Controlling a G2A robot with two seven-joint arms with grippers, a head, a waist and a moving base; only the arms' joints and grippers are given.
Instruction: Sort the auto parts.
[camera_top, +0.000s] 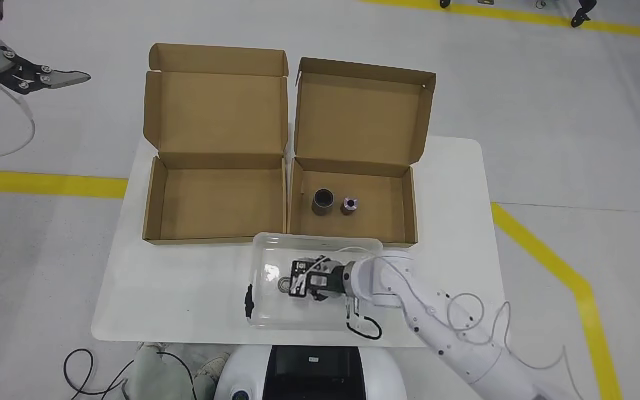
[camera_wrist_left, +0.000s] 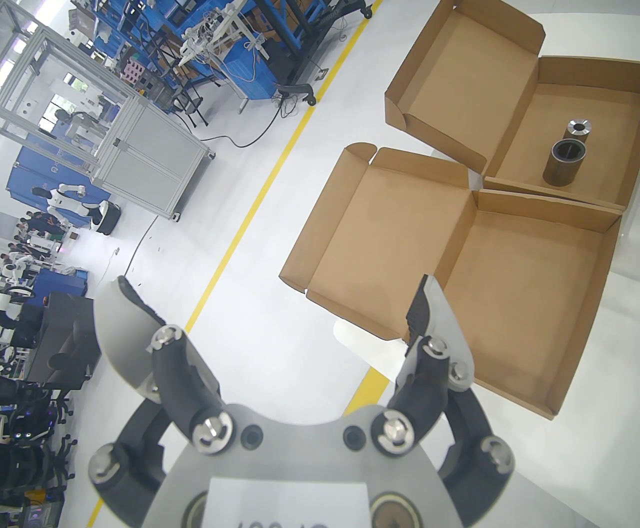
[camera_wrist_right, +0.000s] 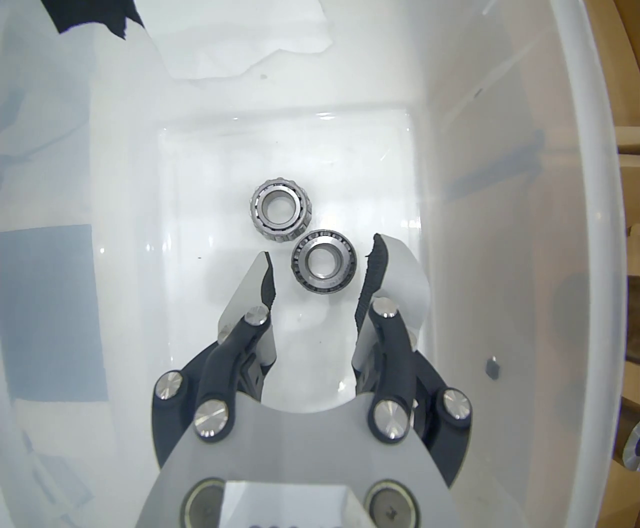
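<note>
While right gripper (camera_wrist_right: 321, 247) gapes, bearings (camera_wrist_right: 258, 212) lie bore-up

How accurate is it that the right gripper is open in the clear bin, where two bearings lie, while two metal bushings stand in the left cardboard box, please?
One slip: the top view shows the metal bushings in the right cardboard box, not the left. The rest stands.

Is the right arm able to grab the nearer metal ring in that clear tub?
Probably yes: its open gripper hangs right at the ring, nothing covering it, though the second ring sits close beside.
</note>
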